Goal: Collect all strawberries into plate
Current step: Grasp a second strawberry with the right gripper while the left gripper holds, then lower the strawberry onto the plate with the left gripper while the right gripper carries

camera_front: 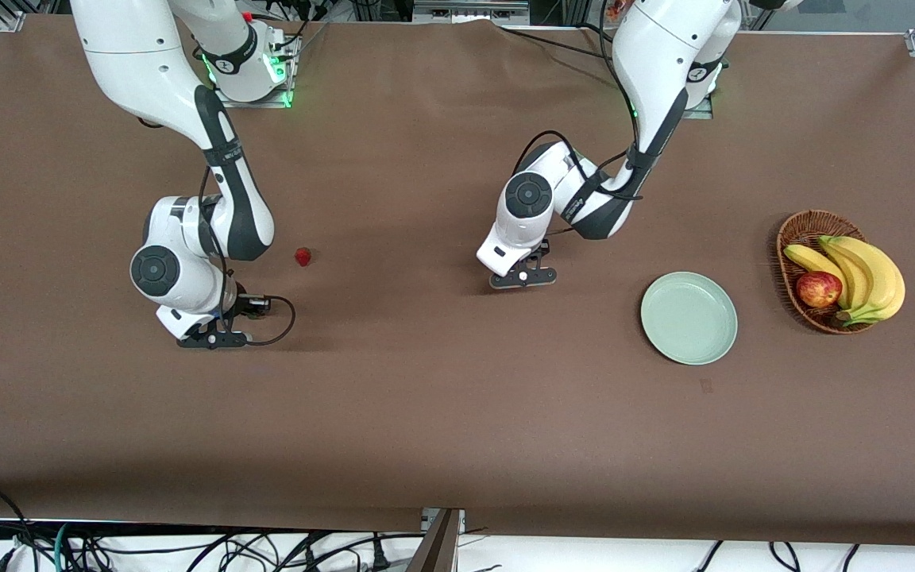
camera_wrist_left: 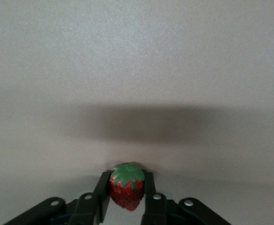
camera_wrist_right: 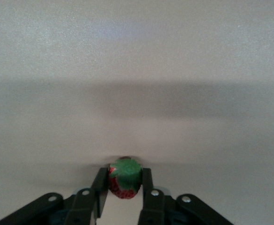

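One strawberry (camera_front: pixel 303 256) lies loose on the brown table, beside the right arm's wrist. My right gripper (camera_front: pixel 213 340) is low at the table, nearer the front camera than that berry. In the right wrist view its fingers (camera_wrist_right: pixel 100 180) are closed on a second strawberry (camera_wrist_right: pixel 124 183). My left gripper (camera_front: pixel 523 280) is low at the table's middle. In the left wrist view its fingers (camera_wrist_left: pixel 103 185) are closed on a third strawberry (camera_wrist_left: pixel 126 192). Both held berries are hidden in the front view. The mint-green plate (camera_front: pixel 689 318) lies empty toward the left arm's end.
A brown wicker basket (camera_front: pixel 801 230) with bananas (camera_front: pixel 862 270) and a red apple (camera_front: pixel 818 289) stands beside the plate, closer to the left arm's end of the table. A cable loops from the right wrist over the table (camera_front: pixel 287 318).
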